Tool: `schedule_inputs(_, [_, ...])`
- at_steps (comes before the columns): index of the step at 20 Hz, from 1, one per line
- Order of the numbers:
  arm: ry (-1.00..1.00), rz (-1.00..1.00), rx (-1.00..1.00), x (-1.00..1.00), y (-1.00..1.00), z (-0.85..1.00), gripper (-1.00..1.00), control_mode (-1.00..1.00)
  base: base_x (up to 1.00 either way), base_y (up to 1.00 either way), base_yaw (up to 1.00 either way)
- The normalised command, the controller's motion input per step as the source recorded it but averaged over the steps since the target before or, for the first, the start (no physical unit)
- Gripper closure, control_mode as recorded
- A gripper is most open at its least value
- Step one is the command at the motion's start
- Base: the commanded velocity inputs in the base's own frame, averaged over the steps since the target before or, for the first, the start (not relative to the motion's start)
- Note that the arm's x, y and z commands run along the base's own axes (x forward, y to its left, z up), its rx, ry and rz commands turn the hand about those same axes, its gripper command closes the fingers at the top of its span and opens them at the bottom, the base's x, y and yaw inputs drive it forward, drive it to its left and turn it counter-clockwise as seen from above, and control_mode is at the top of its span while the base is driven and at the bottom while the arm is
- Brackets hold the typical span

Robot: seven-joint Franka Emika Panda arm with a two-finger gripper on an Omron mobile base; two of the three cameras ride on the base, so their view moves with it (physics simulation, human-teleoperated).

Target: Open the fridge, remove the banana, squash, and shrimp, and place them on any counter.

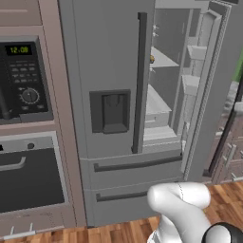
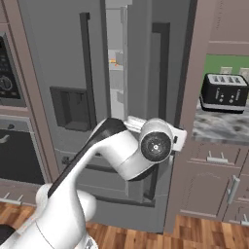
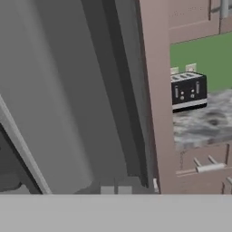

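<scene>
Wood plank floor (image 1: 118,232) under me, reddish-brown. Mauve-brown cabinetry (image 2: 194,73) frames the appliances. To my left a black wall oven (image 1: 28,175) sits under a microwave panel (image 1: 23,78) with a lit clock. To my right a green wall (image 2: 226,63) behind a black toaster (image 2: 224,92), lower cabinet fronts with silver handles (image 2: 216,158).

Inside the fridge (image 1: 114,71), past its open right door (image 1: 213,85), you get just a small yellow-orange speck (image 1: 152,59) on a shelf, too small to name. The robot arm (image 2: 121,151) partly hides the fridge's lower drawers from the right. Beside the fridge, the counter (image 2: 221,127) and toaster (image 2: 224,92) run off the frame edge.
</scene>
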Motion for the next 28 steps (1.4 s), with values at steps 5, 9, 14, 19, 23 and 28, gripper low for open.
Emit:
schedule_inputs(5, [0.00,0.08,-0.01,-0.10,0.39,-0.17,-1.00,-1.00,0.00,0.00,0.00])
schedule_inputs(9, [0.03,0.00,-0.06,-0.36,0.81,0.30,-1.00,-1.00,0.00,0.00,0.00])
schedule_inputs(14, [0.23,-0.26,-0.03,-0.17,0.66,0.38,-1.00,-1.00,0.00,0.00,0.00])
schedule_inputs(19, [0.18,-0.47,-0.06,0.16,0.82,0.01,-1.00,-1.00,0.00,0.00,0.00])
schedule_inputs(23, [0.10,-0.28,-0.12,0.23,0.94,-0.01,-1.00,-1.00,0.00,0.00,0.00])
schedule_inputs(28, [0.23,-0.07,-0.17,0.43,0.68,-0.11,-1.00,-1.00,0.00,0.00,0.00])
